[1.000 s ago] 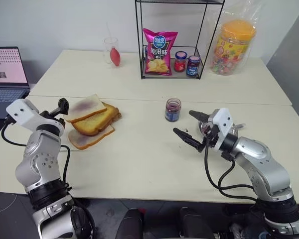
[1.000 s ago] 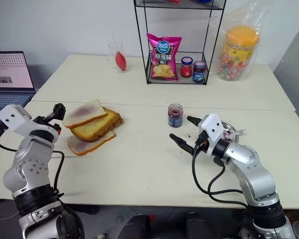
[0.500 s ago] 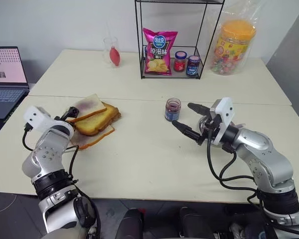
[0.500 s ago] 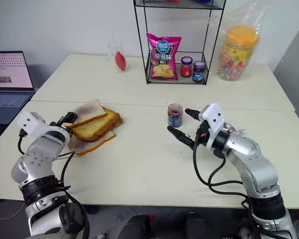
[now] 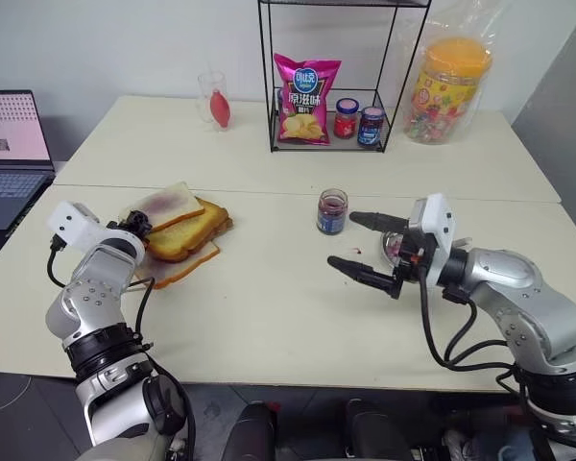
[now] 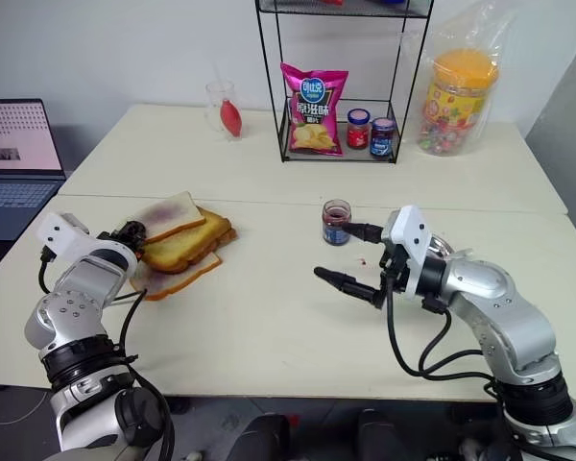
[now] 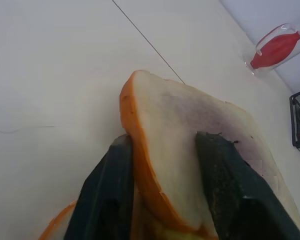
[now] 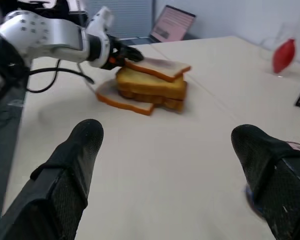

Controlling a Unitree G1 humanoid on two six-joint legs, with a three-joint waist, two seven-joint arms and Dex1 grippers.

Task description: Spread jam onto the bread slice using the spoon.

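Note:
The bread slice [image 5: 169,204], pale with a purple smear, lies on top of a stack of toasted slices [image 5: 187,235] at the table's left. My left gripper [image 5: 134,227] is closing on its near left corner. In the left wrist view one finger [image 7: 108,195] sits under the slice [image 7: 175,145] and the other on top. The open jam jar [image 5: 332,211] stands mid-table. Just right of it my right gripper [image 5: 359,246] hovers above the table, pointing left, open wide and empty [image 8: 165,175]. The spoon is hidden behind my right hand.
A black wire rack [image 5: 328,77] at the back holds a chips bag [image 5: 307,98] and two lidded jars [image 5: 359,121]. A candy tub [image 5: 449,88] stands at the back right, a glass with a red object [image 5: 214,98] at the back left, a laptop [image 5: 12,154] at far left.
My left gripper came down onto the top slice's corner and began closing on it. My right gripper lifted, drew back slightly and swung to point left, still open.

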